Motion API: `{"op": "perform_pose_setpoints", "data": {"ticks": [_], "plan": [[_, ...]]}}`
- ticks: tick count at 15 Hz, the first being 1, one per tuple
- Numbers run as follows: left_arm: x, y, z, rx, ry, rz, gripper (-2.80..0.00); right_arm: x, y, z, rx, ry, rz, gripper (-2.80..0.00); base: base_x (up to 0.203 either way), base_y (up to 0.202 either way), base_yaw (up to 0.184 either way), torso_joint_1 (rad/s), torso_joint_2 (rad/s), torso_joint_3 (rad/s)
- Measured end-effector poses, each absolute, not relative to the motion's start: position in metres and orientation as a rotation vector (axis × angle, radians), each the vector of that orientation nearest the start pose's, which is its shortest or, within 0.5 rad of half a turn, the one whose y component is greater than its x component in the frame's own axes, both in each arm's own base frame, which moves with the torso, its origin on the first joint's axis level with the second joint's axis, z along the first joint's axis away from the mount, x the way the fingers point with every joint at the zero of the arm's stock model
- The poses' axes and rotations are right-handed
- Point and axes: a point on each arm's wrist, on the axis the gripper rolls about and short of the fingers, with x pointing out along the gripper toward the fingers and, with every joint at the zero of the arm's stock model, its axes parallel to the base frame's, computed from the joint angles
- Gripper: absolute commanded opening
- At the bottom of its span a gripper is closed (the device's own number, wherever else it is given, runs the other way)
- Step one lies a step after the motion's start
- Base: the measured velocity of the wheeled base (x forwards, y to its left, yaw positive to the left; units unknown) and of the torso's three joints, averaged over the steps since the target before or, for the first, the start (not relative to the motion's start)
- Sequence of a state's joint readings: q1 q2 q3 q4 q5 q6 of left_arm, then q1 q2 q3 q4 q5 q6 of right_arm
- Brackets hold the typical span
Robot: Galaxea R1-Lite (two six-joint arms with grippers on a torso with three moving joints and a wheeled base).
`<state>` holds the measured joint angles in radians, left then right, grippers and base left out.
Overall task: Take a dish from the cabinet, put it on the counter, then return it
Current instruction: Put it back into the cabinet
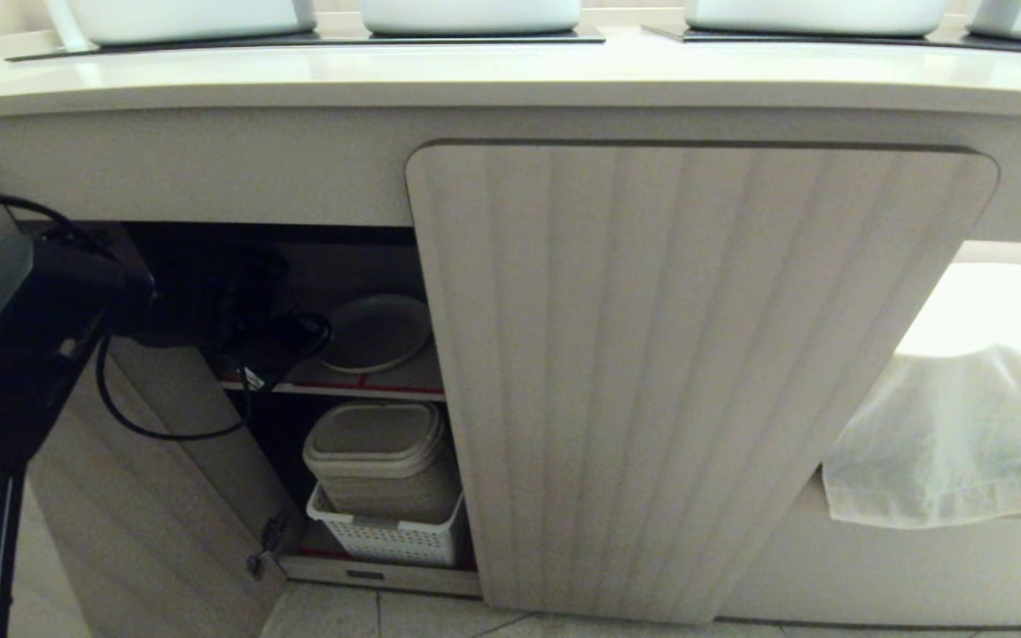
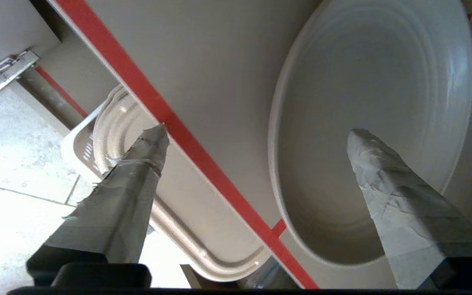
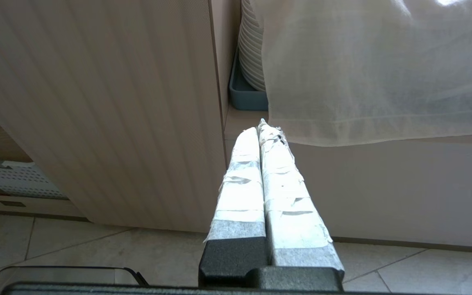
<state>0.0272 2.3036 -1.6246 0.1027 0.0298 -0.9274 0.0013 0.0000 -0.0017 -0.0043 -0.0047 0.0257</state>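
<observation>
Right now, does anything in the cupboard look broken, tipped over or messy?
Nothing stands out. The dish lies flat on the red-edged shelf in the cabinet, whole and unchipped as far as shows. The left gripper is open over the shelf's edge, not holding it. Below, beige tubs sit neatly in a white basket.

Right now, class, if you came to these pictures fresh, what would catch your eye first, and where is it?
First, the wide fluted beige cabinet door filling the middle, under the long cream-white counter. Next, the dark open compartment at its left, where a plain off-white round plate lies on the red-edged shelf, above a white slotted basket. The black left arm reaches in, its left gripper open in front of the plate.
</observation>
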Motion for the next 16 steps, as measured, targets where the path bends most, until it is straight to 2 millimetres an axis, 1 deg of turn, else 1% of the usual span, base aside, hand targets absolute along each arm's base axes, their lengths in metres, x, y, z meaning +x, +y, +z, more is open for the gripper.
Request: {"op": "perform_pose_setpoints", "data": {"ticks": [4,9,16], "plan": [[0.448,0.013,0.099,-0.863,0.65,0.388,0.0,-0.023,0.0,0.076,0.026,-0.006,-0.003,-2.8,0.0,0.0,0.0,0.0,0.0,0.0],[0.439,0.014,0.1,-0.727,0.54,0.318,0.0,-0.023,0.0,0.076,0.026,-0.006,-0.003,-2.8,0.0,0.0,0.0,0.0,0.0,0.0],[0.416,0.013,0.1,-0.628,0.486,0.267,0.0,-0.023,0.0,0.076,0.026,-0.005,-0.003,-2.8,0.0,0.0,0.0,0.0,0.0,0.0]]}}
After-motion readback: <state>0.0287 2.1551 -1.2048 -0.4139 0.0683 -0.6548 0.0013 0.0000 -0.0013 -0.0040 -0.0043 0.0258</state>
